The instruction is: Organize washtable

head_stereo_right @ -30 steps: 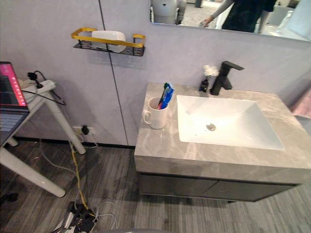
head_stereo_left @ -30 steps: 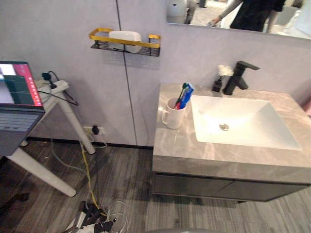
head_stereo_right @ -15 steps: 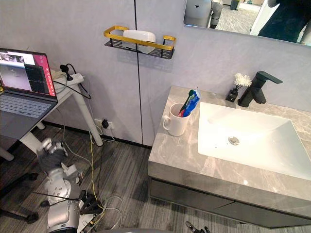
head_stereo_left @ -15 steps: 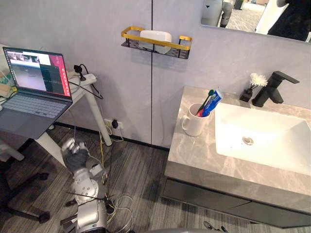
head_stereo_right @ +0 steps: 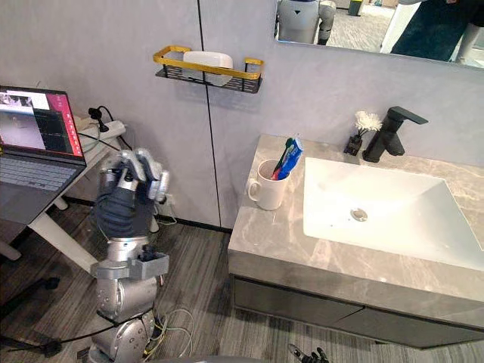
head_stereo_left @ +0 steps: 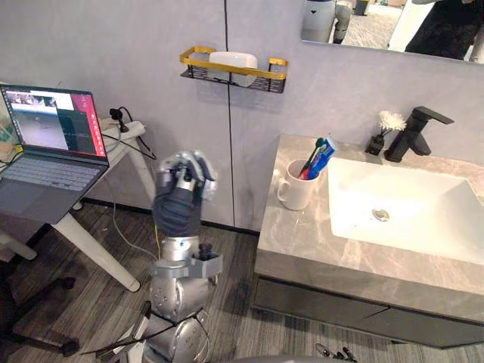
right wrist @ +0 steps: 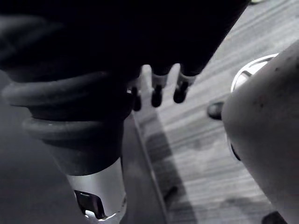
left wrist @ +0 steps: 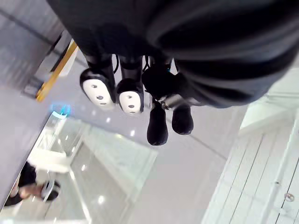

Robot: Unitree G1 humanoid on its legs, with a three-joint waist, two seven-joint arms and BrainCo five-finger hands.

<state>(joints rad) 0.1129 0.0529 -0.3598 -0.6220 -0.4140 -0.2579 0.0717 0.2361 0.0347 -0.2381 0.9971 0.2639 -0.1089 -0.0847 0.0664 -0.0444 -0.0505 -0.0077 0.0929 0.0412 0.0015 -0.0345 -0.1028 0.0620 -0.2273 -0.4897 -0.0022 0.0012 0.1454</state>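
Washtable point(head_stereo_left: 302, 234) untouched at three o'clock: left hand point(head_stereo_left: 180, 200) raised in approach, fingers point(head_stereo_left: 190, 165) clenched empty; reaching the mug point(head_stereo_left: 293, 189) likely comes next.

White mug point(head_stereo_left: 293, 193) stood upright on grey marbled counter point(head_stereo_left: 302, 240), just beside white basin point(head_stereo_left: 423, 219), handle turned away from it. Green toothbrush point(head_stereo_left: 312, 156) and blue toothpaste tube point(head_stereo_left: 324, 153) leaned inside, tilted toward basin.
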